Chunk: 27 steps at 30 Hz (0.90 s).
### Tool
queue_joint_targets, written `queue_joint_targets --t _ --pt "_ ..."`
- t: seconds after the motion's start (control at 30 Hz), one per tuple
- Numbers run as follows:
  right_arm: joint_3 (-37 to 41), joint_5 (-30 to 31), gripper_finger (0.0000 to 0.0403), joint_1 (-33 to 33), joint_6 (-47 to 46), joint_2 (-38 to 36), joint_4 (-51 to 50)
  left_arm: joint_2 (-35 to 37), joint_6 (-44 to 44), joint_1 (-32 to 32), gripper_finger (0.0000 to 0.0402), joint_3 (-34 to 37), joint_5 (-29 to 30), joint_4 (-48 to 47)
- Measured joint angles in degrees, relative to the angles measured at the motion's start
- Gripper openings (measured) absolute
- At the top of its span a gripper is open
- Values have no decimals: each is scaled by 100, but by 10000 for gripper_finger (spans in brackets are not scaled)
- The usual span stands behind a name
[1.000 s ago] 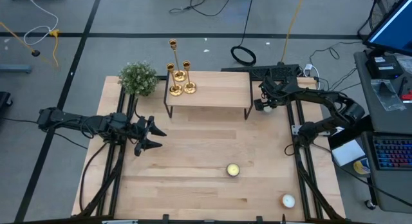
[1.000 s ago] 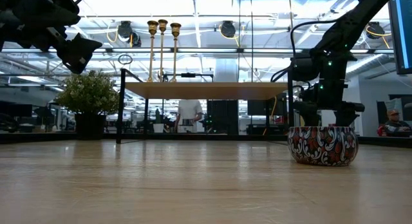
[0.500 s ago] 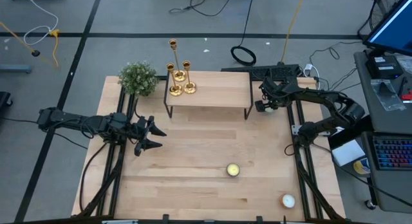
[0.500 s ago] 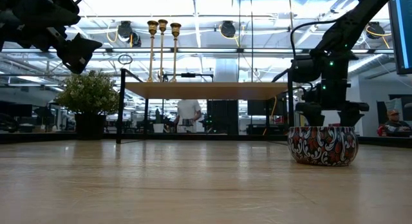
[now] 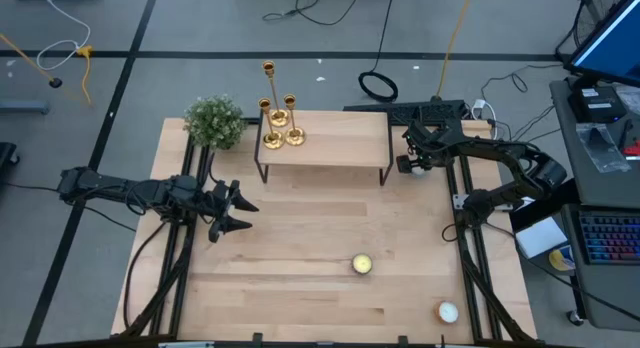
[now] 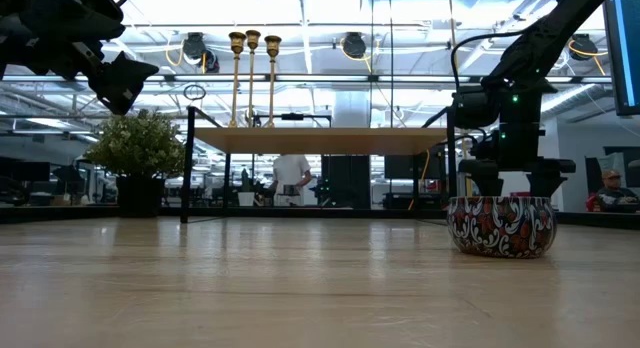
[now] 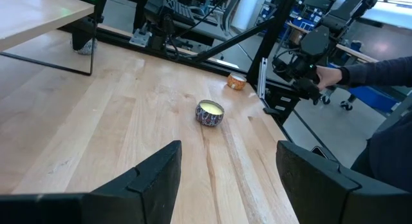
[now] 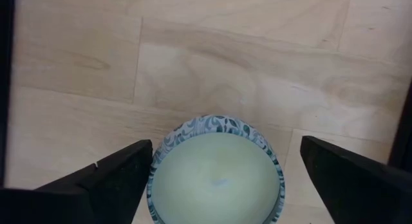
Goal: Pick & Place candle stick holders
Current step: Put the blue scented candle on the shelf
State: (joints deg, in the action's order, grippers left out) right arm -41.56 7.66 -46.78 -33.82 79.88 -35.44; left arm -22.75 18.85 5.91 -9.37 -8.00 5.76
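Three gold candle stick holders [image 5: 279, 121] stand on their round bases at the left end of a small raised wooden shelf [image 5: 340, 138]; they also show in the low view [image 6: 252, 78]. My left gripper [image 5: 236, 210] is open and empty above the table's left part, well short of the shelf. My right gripper [image 5: 410, 164] is open by the shelf's right end. Its fingers [image 8: 96, 182] stand on either side of a blue-and-white patterned candle tin [image 8: 215, 176] that sits on the table. I cannot tell whether they touch the tin.
A potted green plant [image 5: 214, 121] stands left of the shelf. A patterned candle tin [image 5: 361, 264] sits mid-table toward the near edge, and another candle [image 5: 447, 311] sits at the near right corner. A person's hand [image 7: 328, 73] shows beyond the table's right edge.
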Motion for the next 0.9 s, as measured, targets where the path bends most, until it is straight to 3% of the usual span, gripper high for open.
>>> queue_joint_targets --t 0.33,0.67,0.9 --pt "0 11 280 0 -1 -2 13 -1 2 1 253 0 -1 0" --pt "-2 71 296 0 -156 -2 -19 1 4 0 253 0 1 0" --pt "-2 120 278 2 -158 -2 -42 -1 4 0 253 0 -1 0"
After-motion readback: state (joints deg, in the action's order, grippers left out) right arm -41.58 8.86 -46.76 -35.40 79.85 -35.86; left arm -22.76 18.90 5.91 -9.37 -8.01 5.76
